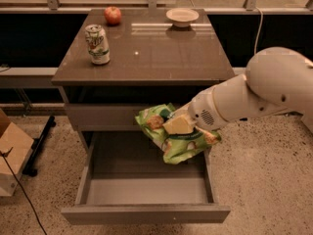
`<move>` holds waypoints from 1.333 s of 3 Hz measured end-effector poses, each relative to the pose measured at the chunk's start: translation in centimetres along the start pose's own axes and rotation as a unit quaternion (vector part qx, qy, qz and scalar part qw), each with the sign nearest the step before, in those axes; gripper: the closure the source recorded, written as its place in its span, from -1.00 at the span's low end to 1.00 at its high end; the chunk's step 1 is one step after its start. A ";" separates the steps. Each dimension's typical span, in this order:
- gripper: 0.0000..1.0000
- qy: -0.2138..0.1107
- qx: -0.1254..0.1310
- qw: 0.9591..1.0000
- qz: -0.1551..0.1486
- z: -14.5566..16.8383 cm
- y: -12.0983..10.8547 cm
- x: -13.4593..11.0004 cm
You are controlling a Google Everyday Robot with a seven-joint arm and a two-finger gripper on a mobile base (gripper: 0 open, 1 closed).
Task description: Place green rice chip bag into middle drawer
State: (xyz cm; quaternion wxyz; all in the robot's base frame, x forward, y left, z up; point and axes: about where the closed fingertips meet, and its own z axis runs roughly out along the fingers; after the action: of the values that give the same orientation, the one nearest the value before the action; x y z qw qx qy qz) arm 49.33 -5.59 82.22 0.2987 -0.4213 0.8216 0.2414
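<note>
Gripper [178,126], at the end of the white arm [266,89] reaching in from the right, is clamped on the green rice chip bag [182,150], pinching its crumpled upper part. The bag hangs in the air just below the front edge of the bench [151,53], toward its front right corner, over the right rear part of the middle drawer [145,213]. That drawer stands pulled out, its grey bottom bare. On the bench top a green-and-white soda can [98,44] stands upright near the left edge, a red apple [113,15] sits by the back left corner, and a pale bowl [182,16] rests along the back edge, right of centre. A cardboard box [12,155] lies on the floor to the left.
</note>
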 end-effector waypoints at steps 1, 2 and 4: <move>1.00 0.025 -0.013 0.999 0.018 4.5 -0.4 1.9; 1.00 0.042 -0.014 0.998 0.037 8.9 -1.1 3.3; 1.00 0.053 0.016 0.996 0.073 13.7 -2.4 4.3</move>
State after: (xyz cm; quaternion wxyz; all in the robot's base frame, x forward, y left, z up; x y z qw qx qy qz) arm 53.31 -0.31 69.25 0.2427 -0.3675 0.8687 0.2267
